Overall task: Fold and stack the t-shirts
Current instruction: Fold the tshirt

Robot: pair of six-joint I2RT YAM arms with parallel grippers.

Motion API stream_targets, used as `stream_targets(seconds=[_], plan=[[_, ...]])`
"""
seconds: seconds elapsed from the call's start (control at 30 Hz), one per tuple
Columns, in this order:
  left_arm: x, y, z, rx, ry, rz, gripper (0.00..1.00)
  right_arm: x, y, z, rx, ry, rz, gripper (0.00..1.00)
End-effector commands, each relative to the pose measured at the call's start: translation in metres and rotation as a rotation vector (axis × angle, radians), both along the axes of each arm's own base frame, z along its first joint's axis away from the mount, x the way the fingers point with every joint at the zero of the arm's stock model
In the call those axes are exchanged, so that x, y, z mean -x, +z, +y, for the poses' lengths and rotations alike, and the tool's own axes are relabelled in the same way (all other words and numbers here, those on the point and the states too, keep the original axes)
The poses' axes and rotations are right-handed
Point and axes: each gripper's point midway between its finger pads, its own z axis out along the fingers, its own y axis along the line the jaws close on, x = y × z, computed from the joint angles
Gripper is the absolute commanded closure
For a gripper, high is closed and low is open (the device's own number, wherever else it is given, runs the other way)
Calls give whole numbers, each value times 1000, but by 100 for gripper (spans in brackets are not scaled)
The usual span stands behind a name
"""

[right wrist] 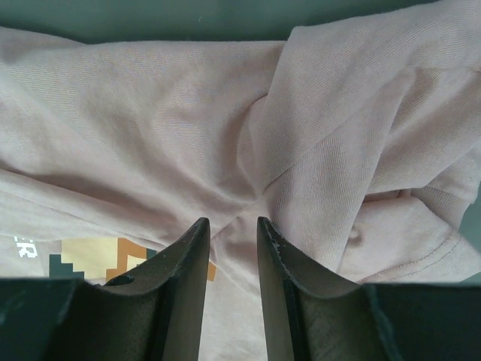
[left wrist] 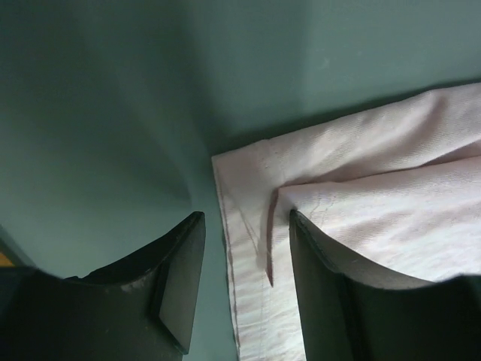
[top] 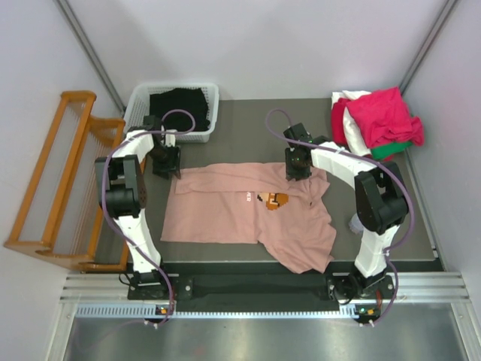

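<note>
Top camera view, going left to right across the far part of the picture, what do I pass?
A wooden rack → white basket with dark cloth inside → right gripper → pile of t-shirts, crimson over white and green.

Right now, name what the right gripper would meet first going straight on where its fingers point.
The dusty-pink t-shirt: the right gripper points at its creased cloth beside the pixel print, seemingly very close, though depth is unclear.
</note>
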Motion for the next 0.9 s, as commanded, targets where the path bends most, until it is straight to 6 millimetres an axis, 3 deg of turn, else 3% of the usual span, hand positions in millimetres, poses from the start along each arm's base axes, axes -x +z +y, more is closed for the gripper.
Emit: stream_targets(seconds=[0.0,0.37,0.6,0.87], plan=[[-8,11,-11,30,-17,-39,47,-5,12,5,-18,11,-49,69],[-5,34,-23,22,-62,-91,48,-5,11,9,-32,8,-43,70],[1,17,-24,15,-65,-52,49,-5,14,8,-33,7,-47,72],[6,16,-23,4,-75,-50,51,-5,16,8,-34,7,-54,75]])
